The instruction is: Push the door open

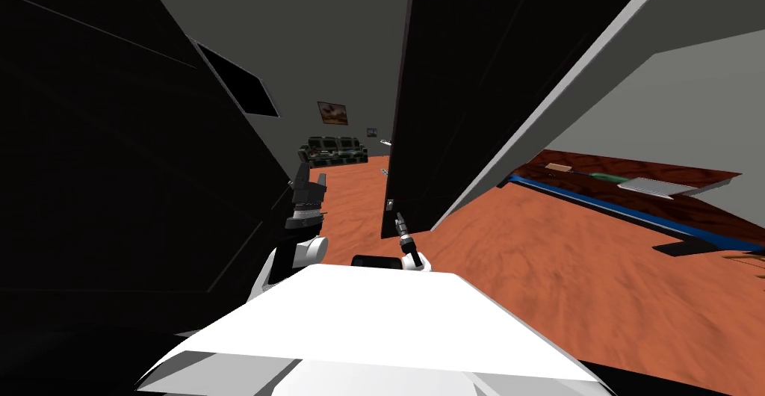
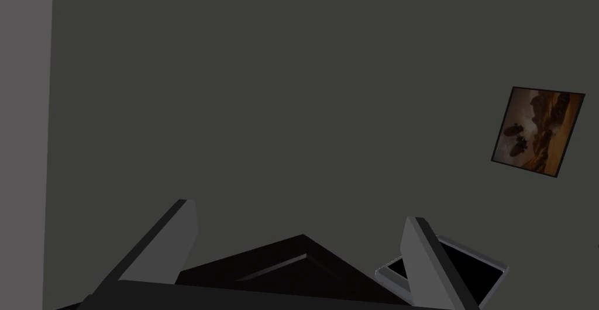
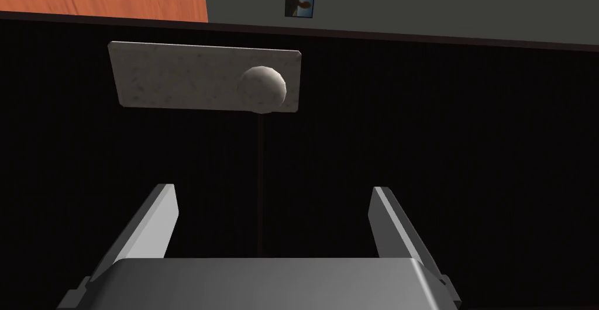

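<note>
Directly ahead of you stands the door point(image 1: 478, 78), a nearly black panel whose free edge points toward you; past that edge you see the room beyond it. Your right pincer point(image 1: 399, 221) sits low at that edge, just beside the small pale handle plate point(image 1: 389, 204). From the right wrist, the right pincer point(image 3: 272, 188) is open, its two fingers point(image 3: 159, 221) spread wide and gripping nothing. They face the dark door face point(image 3: 468, 148). The round, light knob point(image 3: 263, 88) on its speckled plate point(image 3: 175, 81) lies beyond the fingertips, apart from both. Whether the fingertips touch the door you cannot tell.

Your left pincer point(image 1: 311, 177) is raised to the left of the door, next to a large dark surface point(image 1: 112, 152) on that side. It is open as well point(image 2: 301, 213) and holds nothing.

Past the door edge, an orange-brown floor point(image 1: 560, 279) runs to a dark sofa point(image 1: 334, 151) at the far wall, with a framed picture point(image 1: 332, 113) above it. To the right stands a reddish wooden desk point(image 1: 702, 208) carrying a flat white object point(image 1: 650, 184).
</note>
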Robot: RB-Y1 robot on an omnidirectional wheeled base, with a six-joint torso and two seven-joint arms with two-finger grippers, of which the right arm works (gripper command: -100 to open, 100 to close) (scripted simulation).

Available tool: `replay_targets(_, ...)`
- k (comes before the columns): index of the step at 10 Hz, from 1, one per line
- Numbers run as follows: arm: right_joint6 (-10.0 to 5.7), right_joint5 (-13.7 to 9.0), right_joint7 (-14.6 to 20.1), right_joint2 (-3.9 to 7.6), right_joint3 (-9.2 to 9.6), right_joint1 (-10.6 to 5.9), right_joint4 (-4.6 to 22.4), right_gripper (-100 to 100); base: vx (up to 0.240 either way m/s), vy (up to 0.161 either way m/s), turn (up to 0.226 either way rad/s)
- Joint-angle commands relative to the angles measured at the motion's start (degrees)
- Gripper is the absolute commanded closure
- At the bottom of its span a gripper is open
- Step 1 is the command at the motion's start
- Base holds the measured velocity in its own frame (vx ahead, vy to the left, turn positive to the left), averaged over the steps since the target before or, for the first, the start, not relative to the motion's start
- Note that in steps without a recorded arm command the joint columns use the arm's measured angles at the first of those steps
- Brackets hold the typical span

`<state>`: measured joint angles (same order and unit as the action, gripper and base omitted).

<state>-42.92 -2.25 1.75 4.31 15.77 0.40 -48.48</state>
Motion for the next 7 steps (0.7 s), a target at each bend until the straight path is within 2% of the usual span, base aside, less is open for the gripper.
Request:
replay_targets(1, -0.39, -0.07, -0.14, 0.00, -0.20, -0.15, 0.38, -100, 0.185, 0.057, 0.021)
replay_targets(7, -1.53, -0.29, -0.63, -0.74, -0.93, -0.35, 1.27, -100, 0.197, 0.059, 0.024)
